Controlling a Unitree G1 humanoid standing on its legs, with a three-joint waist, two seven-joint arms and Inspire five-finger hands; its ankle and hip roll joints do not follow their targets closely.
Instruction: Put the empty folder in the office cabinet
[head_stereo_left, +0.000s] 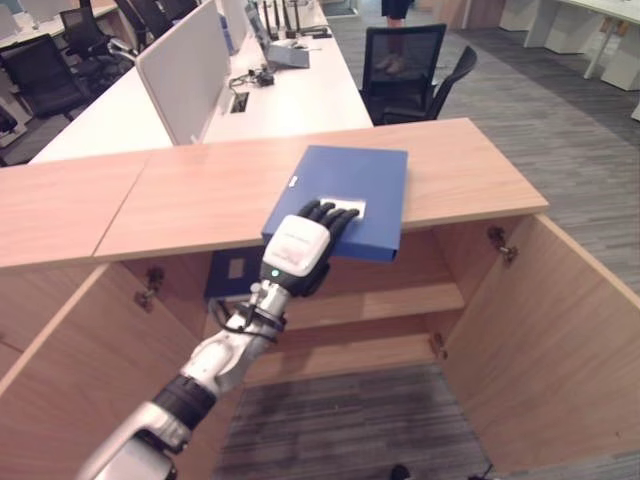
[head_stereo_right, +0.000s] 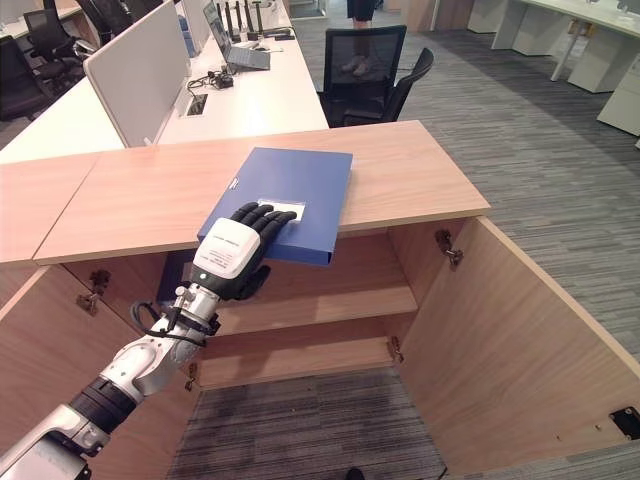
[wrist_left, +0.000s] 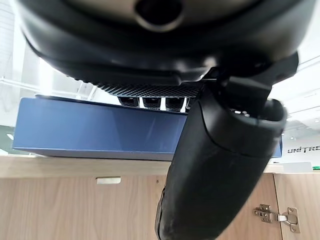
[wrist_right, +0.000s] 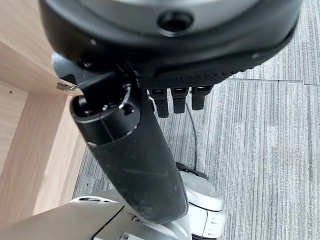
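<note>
Open-plan office, low wooden cabinet (head_stereo_left: 330, 190) in front of me, both doors swung open, shelves (head_stereo_left: 370, 300) visible inside. Blue folder (head_stereo_left: 350, 190) lies flat on the cabinet top, its near edge overhanging the front edge. My left hand (head_stereo_left: 300, 245) rests fingers-straight on the cover, thumb below the overhang, not clamped. Left arm is stretched forward and up. Folder looks rigid, light, slick-faced; I'd pinch the overhanging spine edge. Right hand (wrist_right: 150, 125) hangs by the floor, fingers look relaxed, holding nothing.
</note>
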